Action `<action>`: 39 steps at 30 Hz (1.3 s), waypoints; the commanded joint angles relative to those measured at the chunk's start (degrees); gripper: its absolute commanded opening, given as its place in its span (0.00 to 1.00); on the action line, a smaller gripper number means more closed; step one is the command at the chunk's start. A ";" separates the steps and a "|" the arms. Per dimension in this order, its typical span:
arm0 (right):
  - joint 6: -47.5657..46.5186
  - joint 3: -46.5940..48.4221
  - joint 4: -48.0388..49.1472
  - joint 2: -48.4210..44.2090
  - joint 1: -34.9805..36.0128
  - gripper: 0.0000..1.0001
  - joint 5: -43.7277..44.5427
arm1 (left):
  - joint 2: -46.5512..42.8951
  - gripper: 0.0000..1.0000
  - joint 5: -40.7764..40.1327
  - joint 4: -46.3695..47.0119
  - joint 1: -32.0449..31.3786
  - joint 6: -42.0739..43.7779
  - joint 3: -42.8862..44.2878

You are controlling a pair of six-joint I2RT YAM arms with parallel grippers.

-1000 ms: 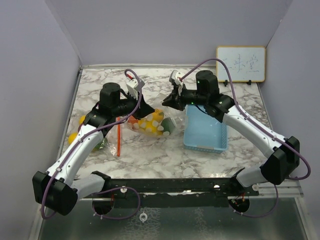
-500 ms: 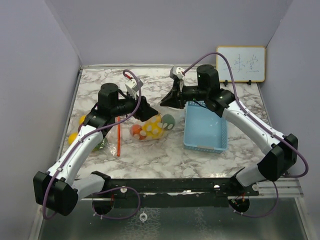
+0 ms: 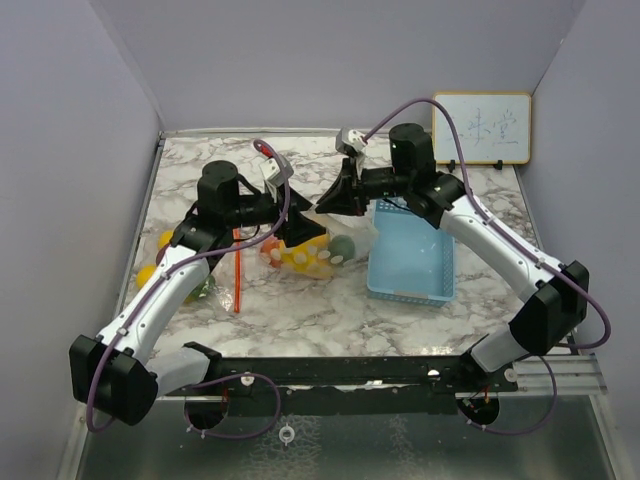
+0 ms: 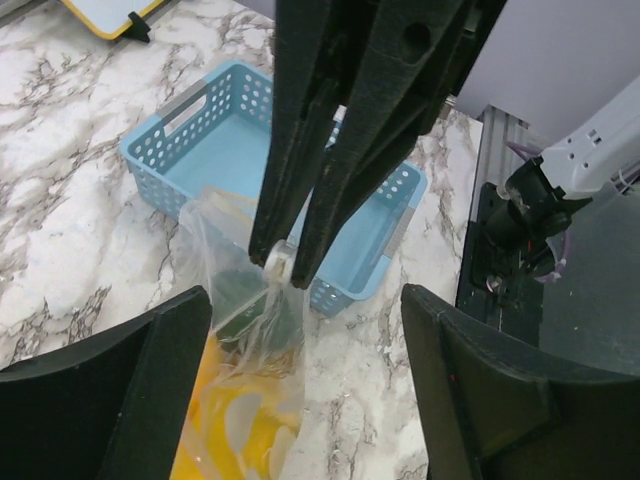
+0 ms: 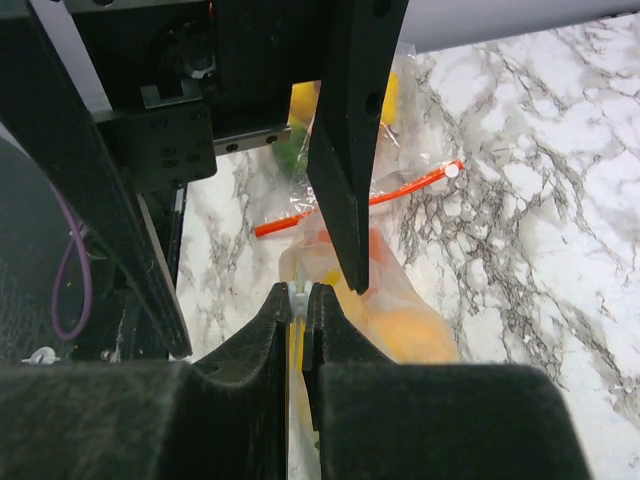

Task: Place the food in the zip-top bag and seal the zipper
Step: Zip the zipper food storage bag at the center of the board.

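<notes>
The clear zip-top bag (image 3: 318, 252) hangs above the marble table with food inside. A yellow piece (image 3: 300, 258) and a dark green piece (image 3: 343, 248) show through the plastic. My right gripper (image 3: 322, 203) is shut on the white zipper slider (image 5: 300, 298) at the bag's top and holds that end up. My left gripper (image 4: 305, 325) stands wide open around the bag (image 4: 255, 330) without touching it. The right gripper's two black fingers come down between its pads. More food (image 3: 147, 276), yellow and green, lies at the table's left edge, partly behind the left arm.
A light blue perforated basket (image 3: 410, 262) stands right of the bag. An orange-red strip (image 3: 237, 270) lies on the marble to the bag's left. A small whiteboard (image 3: 481, 127) leans at the back right. Purple walls close in both sides.
My left gripper has opened wide and let go of the bag. My right gripper, still shut on the slider, has shifted slightly left and back, pulling the bag top with it.
</notes>
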 commanded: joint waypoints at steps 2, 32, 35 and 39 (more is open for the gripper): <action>0.46 3.37 -0.34 1.34 -0.18 0.02 -3.18 | 1.65 0.71 4.73 1.71 -1.06 2.39 0.99; -6.09 -0.45 -6.03 1.73 -0.22 0.05 7.15 | -0.78 0.00 -5.41 -0.25 2.34 1.71 -0.09; -6.82 -1.63 -6.67 0.72 -0.36 0.05 8.53 | -1.48 0.00 -5.44 -0.38 3.23 1.91 -0.88; -7.36 -3.99 -7.36 -1.07 -0.89 0.05 11.97 | -2.46 0.00 -6.95 -2.26 4.19 3.34 -1.62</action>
